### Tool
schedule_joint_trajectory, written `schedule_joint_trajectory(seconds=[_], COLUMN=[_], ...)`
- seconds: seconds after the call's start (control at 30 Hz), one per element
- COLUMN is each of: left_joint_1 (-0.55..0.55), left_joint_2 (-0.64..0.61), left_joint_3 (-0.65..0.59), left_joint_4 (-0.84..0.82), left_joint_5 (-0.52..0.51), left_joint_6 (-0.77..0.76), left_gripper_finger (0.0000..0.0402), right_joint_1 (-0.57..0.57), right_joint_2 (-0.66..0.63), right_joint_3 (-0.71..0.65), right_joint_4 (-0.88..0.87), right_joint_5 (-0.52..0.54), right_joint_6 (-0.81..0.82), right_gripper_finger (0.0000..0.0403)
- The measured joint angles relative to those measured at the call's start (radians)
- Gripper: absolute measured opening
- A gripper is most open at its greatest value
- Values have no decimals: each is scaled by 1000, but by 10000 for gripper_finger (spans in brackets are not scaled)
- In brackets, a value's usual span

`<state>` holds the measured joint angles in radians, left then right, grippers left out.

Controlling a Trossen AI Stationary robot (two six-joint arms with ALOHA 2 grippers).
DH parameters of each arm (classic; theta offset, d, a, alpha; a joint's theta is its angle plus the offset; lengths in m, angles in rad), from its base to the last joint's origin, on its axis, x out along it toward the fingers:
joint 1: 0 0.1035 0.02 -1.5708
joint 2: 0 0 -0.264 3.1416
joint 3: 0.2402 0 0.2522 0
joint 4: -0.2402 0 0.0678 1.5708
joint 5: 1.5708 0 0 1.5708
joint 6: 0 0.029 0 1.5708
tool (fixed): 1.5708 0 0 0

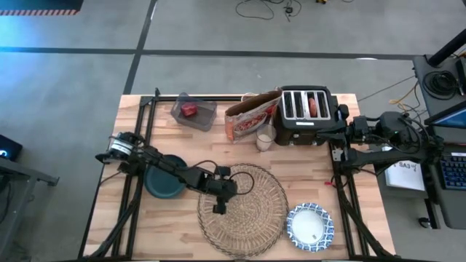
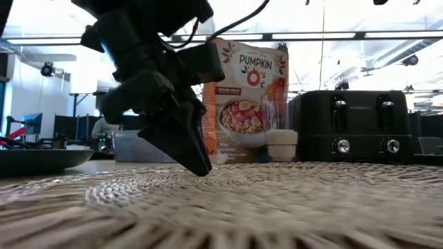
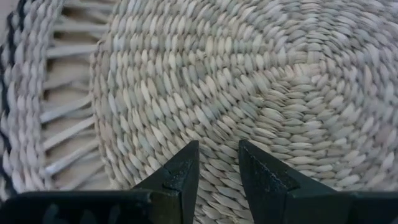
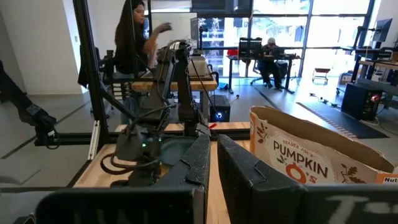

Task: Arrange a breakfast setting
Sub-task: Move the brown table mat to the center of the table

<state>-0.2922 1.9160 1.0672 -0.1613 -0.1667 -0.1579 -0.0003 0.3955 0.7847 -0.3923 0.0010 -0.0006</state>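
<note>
- On the bench centre, the woven placemat (image 1: 244,209) is laid flat; the left gripper (image 1: 218,208) is lowered onto its left part, fingers (image 3: 180,174) slightly spread, nothing pinched.
- Teal plate (image 1: 164,179) is seen left of the mat, patterned bowl (image 1: 309,226) at its right.
- Right gripper (image 4: 213,163) is parked by the toaster (image 1: 307,113), fingers narrowly parted.

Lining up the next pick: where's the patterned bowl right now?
In the high view the blue-and-white bowl sits near the table's front edge on the right side, just beside the woven placemat, not on it.
</note>
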Motion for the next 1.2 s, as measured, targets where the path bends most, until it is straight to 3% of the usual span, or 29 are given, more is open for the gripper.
schedule_joint_trajectory(seconds=[0.73,1.2], left_joint_1=[195,188], left_joint_2=[0,-133], left_joint_3=[-7,-17], left_joint_4=[-107,-232], left_joint_5=[-33,-35], left_joint_6=[88,97], left_gripper_finger=[96,96], right_joint_1=[0,0], right_joint_2=[0,0], right_joint_3=[0,0], right_joint_4=[0,0], right_joint_5=[0,0], right_joint_6=[0,0], right_gripper_finger=[22,22])
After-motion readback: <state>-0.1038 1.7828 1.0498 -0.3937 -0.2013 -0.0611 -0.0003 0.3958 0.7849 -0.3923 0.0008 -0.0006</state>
